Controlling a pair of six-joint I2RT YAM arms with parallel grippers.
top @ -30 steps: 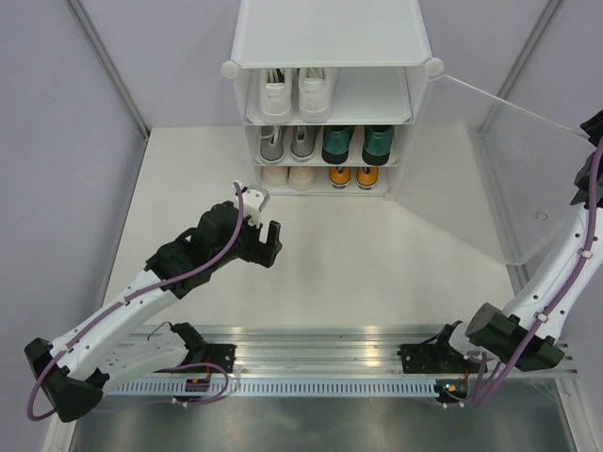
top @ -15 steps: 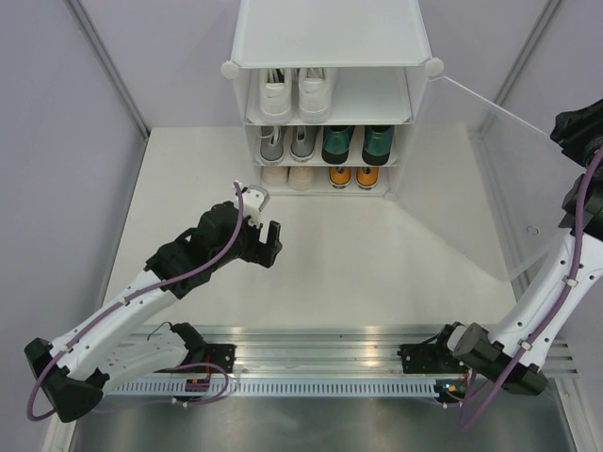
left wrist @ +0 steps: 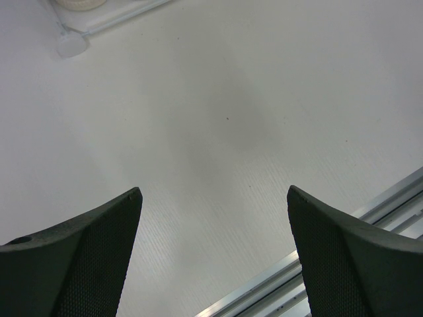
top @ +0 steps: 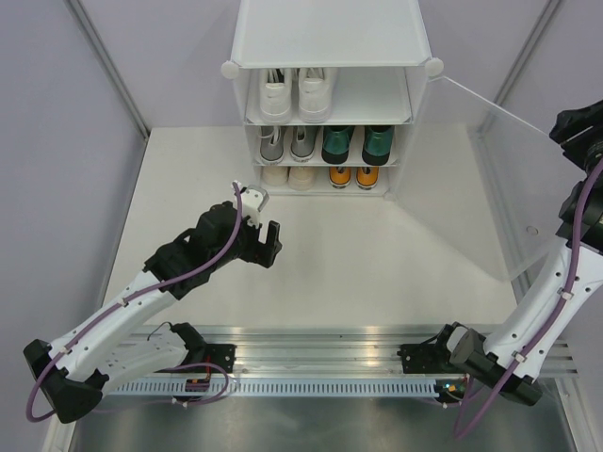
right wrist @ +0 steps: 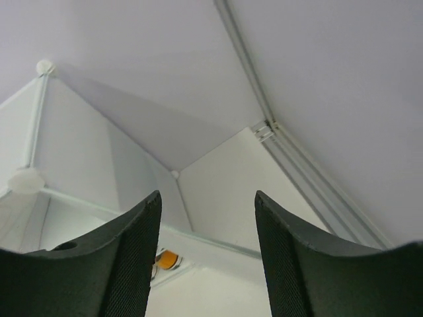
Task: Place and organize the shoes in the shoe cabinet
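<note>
The cabinet (top: 330, 33) stands at the middle of the worktop's (top: 377, 273) far edge, with its door (top: 490, 179) swung open to the right. All five pairs are inside it. The white sneakers (top: 294, 94) sit on the top shelf, toward its left side. On the middle shelf the grey pair (top: 287, 143) is on the left and the green pair (top: 358, 144) just beside it on the right. On the bottom shelf the cream pair (top: 287, 176) is on the left and the orange pair (top: 353, 176) on the right.

The left gripper (top: 271, 243) hangs over the worktop in front of the cabinet's left side, well apart from it and from every shoe. Its jaws stand wide and hold nothing. Its wrist view shows bare worktop between the two fingers (left wrist: 86, 257), a round cabinet connector (left wrist: 69, 45) at the top left and the rail (left wrist: 370, 224) at the lower right.

The right gripper (right wrist: 207, 198) is raised high over the worktop's right edge, near the door's outer edge. I cannot tell whether it touches the panel. Its jaws are parted about halfway and empty. Its wrist view looks toward the cabinet, with a scrap of the orange pair low between the fingers. It too is well apart from the shoes.
</note>
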